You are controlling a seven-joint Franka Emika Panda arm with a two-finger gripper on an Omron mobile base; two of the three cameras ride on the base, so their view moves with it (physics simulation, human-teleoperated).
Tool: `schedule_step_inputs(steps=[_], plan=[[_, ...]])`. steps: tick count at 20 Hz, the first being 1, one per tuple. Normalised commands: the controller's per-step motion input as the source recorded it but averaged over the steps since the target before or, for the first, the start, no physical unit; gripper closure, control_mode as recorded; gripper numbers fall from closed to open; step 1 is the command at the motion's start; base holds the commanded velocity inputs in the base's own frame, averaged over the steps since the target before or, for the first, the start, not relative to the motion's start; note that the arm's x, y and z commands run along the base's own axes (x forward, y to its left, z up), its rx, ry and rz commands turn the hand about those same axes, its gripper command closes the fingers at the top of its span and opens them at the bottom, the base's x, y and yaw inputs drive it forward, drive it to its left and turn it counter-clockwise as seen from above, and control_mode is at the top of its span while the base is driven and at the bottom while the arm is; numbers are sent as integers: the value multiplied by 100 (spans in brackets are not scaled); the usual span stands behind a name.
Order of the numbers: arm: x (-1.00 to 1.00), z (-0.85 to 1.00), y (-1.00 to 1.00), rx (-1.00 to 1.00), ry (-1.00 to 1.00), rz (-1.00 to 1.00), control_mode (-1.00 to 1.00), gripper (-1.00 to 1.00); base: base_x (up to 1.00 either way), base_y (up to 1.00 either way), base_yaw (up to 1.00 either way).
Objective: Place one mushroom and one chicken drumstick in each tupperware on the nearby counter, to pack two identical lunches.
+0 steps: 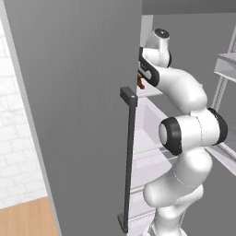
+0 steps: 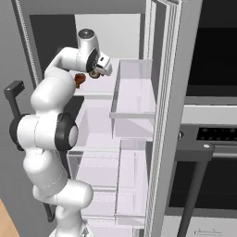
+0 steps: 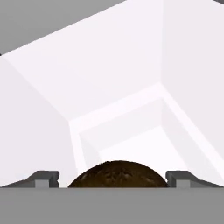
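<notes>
Brown and rounded, the mushroom (image 3: 117, 174) sits on an upper fridge shelf (image 2: 95, 94) between the spread fingers (image 3: 46, 178) of the gripper (image 3: 117, 180), likely light, soft and easily bruised, best pinched gently across its cap.

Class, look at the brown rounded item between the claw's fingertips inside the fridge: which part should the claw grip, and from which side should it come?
Grip the brown item across its domed middle, coming straight on along the claw's present line. In the hand view its rounded top sits centred between the open fingertips, so closing would likely meet both flanks evenly. Its lower part is hidden, so I cannot tell whether it is mushroom or drumstick.
</notes>
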Motion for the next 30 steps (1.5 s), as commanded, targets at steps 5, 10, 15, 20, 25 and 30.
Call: schedule_step_inputs(steps=[5,10,15,20,25,30], plan=[[5,-23,0,0,-1,0,-100,100,0,0,0],[-17,4,-3,4,-20,-2,-100,100,0,0,0],[-91,5,-5,15,-94,-4,-100,100,0,0,0],[-100,38,-5,18,-94,0,-100,100,0,0,0],[-100,31,0,12,-45,7,-100,100,0,0,0],[-100,-21,10,0,1,6,-100,100,0,0,0]])
